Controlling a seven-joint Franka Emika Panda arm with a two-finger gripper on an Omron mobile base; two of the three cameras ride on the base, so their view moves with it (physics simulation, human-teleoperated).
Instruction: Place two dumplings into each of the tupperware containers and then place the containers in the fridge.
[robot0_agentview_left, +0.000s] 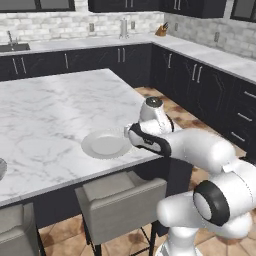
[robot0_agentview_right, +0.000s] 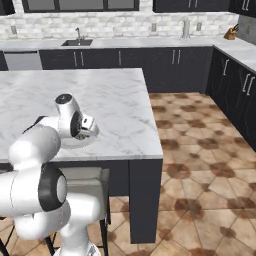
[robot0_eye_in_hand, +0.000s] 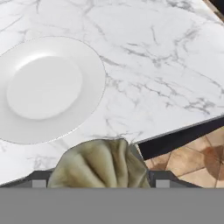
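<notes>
Dumpling (robot0_eye_in_hand: 99, 164), pleated and tan, sits clamped between the claw (robot0_eye_in_hand: 100, 181) tips, carried just above the marble tabletop (robot0_eye_in_hand: 166, 65) edge beside an empty white plate (robot0_eye_in_hand: 46, 87), likely bound for a container.

The arm (robot0_agentview_left: 200, 150) is built from rounded, glossy white segments, joined by dark bands at the joints. A broad black ring is seen around the large elbow joint, and a dark oval inset runs along the forearm segment. A round grey-black cap is set on top of the wrist. The gripper (robot0_eye_in_hand: 100, 186) is fitted with two small dark finger tips (robot0_eye_in_hand: 38, 179) with pale grey square marks.
</notes>
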